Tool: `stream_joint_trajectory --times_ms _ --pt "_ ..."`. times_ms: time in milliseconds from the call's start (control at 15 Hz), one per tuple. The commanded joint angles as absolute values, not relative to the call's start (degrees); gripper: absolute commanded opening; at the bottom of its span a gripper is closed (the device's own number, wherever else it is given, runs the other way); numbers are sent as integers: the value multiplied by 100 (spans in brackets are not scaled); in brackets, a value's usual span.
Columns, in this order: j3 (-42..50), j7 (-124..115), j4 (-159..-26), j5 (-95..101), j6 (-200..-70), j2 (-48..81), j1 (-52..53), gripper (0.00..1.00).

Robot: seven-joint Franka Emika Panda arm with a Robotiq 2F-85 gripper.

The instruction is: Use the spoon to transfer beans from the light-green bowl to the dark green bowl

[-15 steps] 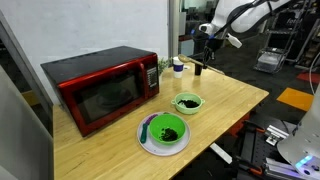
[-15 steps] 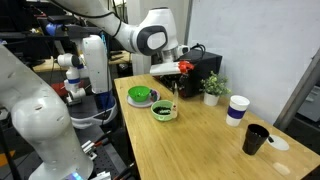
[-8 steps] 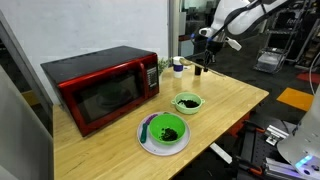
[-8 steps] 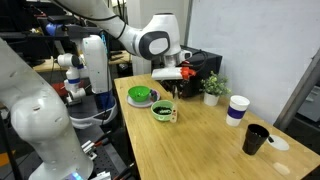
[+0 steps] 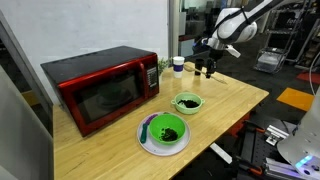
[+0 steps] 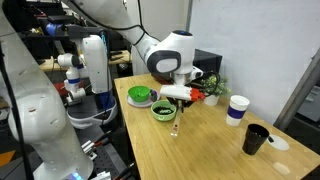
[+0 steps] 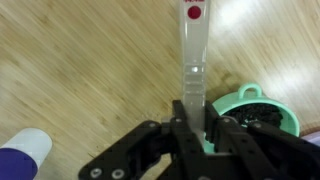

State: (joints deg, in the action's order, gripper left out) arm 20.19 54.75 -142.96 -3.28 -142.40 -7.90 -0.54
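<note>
A robotics lab — a bulky white robot (image 6: 30, 120) and cabled machinery (image 5: 262, 145) crowd the wooden table (image 5: 235, 100).

Noted in an exterior view: small light-green bowl (image 5: 187, 110) at centre holding dark beans (image 5: 187, 101), large dark green bowl (image 5: 152, 128) near it at lower centre with more beans, and, in wrist view, translucent red-dotted spoon (image 7: 192, 50) running vertically up frame centre.

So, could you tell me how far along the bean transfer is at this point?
Done: the hand is shut on the spoon. In hand: the spoon hangs over the table beside the light-green bowl; whether it carries beans I cannot tell. Left: beans lie in that bowl, and the dark green bowl already shows a dark mass inside, so more scoops seem needed.
</note>
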Motion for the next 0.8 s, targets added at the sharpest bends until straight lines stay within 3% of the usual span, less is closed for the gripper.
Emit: stream_joint_trajectory --times_ms 0,733 --pt "1897 5891 -13980 -726 -14276 -257 -402 6" --pt "1434 5797 -13235 -750 -14147 1056 -1062 6"
